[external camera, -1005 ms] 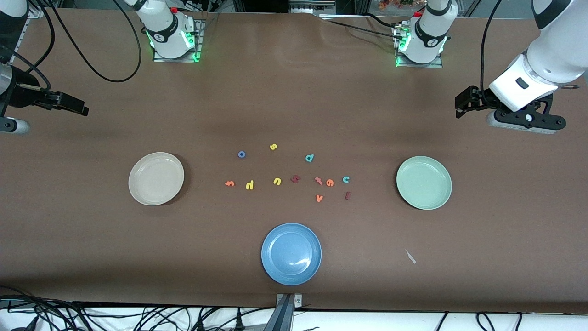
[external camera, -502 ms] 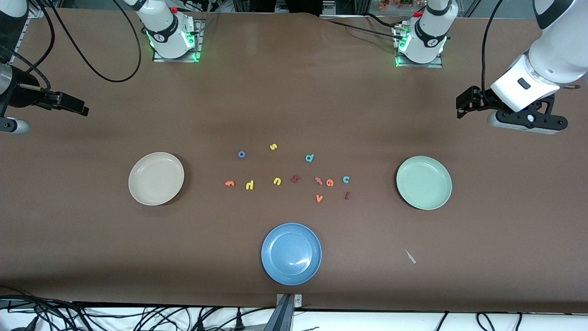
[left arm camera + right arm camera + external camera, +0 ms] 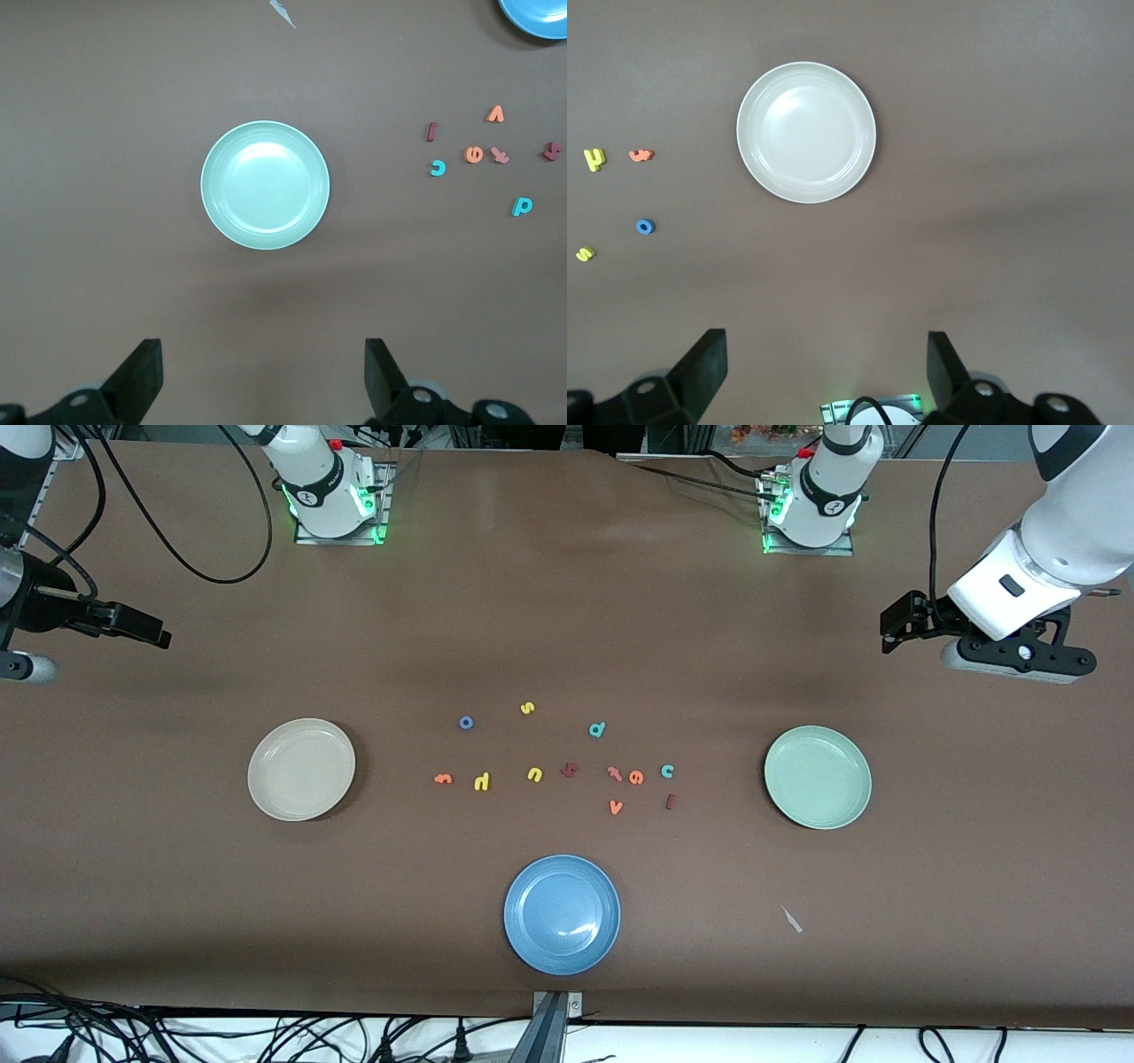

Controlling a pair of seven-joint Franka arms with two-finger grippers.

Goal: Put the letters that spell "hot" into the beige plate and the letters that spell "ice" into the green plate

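The letters [image 3: 567,766] lie in the table's middle, between the empty beige plate [image 3: 301,769] and green plate [image 3: 817,777]. Nothing has moved; sorting is not begun. Left gripper [image 3: 261,376] and right gripper [image 3: 826,372] hover open at their table ends.

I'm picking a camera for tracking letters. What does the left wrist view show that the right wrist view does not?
Only the left wrist view shows the green plate, a rim of the blue plate, the teal c, orange e, dark red i, orange v and teal d.

Only the right wrist view shows the beige plate, blue o, yellow h, an orange letter and yellow s.

Both show brown table and their own gripper's spread fingers; no letter appears in both.
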